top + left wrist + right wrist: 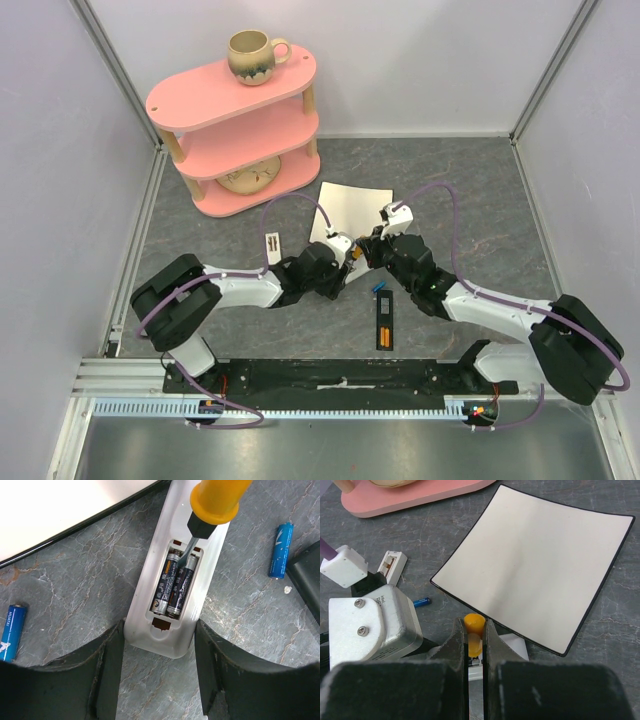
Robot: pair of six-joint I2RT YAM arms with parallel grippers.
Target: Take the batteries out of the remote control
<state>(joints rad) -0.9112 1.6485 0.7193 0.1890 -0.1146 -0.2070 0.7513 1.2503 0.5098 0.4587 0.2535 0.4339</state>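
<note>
Dark fingers [107, 670] of the left gripper [160, 642] stand at both sides of the near end of the white remote [210, 570] and touch it, so this gripper holds the remote on the table [75, 585]. Both arms reach forward and inward and meet at the middle of the table, just beside the white square plate [535, 560]. The right gripper [476, 647] is closed on the orange handle of the screwdriver [215, 502], which slants in from the far side. In the open compartment lie two dark batteries [175, 587], side by side, their long axis along the remote, pointing away from the left gripper. The metal tip rests between them at their far end. One blue battery [11, 632] lies loose left of the remote, a second blue battery [280, 550] at its right.
</note>
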